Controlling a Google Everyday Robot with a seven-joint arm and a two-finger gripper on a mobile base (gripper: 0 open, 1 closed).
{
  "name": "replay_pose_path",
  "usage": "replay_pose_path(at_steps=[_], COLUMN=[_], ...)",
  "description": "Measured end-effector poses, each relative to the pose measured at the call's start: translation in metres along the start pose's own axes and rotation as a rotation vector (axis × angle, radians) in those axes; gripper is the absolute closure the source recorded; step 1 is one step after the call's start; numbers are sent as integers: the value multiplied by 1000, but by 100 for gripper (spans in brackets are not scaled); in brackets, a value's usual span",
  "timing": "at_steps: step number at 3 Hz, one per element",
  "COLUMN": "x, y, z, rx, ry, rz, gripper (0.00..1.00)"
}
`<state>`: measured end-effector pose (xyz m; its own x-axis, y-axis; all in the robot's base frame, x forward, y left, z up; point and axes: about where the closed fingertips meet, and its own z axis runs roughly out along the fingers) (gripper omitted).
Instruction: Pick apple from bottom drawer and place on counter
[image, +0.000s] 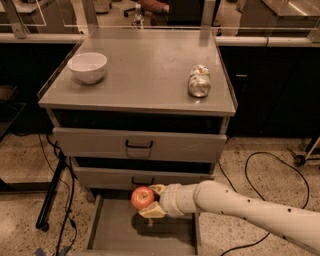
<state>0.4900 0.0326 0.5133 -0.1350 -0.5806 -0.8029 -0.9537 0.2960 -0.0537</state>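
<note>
The red apple (142, 197) with a yellowish patch hangs above the open bottom drawer (119, 234), its top at the lower edge of the middle drawer's front. My gripper (151, 200) is shut on the apple from its right side, one finger above and one below it. The white arm runs off to the lower right. The apple's shadow falls on the drawer's grey floor. The counter (145, 70) lies well above, at the top of the cabinet.
A white bowl (87, 67) stands at the counter's left and a crushed silver can (199, 80) lies at its right. The two upper drawers with black handles (139, 145) are closed. Cables (260, 165) trail on the floor at the right, and a black stand leg (52, 192) at the left.
</note>
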Motion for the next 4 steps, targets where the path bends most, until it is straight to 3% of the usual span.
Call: replay_pose_path(at_steps=[1, 2, 3, 4], x=[-31, -71, -71, -98], y=[-11, -21, -21, -26], z=[-24, -57, -56, -69], rx=[30, 82, 80, 94], ry=[-5, 39, 37, 16], rz=[-39, -113, -112, -148], gripper=[100, 100, 100, 100])
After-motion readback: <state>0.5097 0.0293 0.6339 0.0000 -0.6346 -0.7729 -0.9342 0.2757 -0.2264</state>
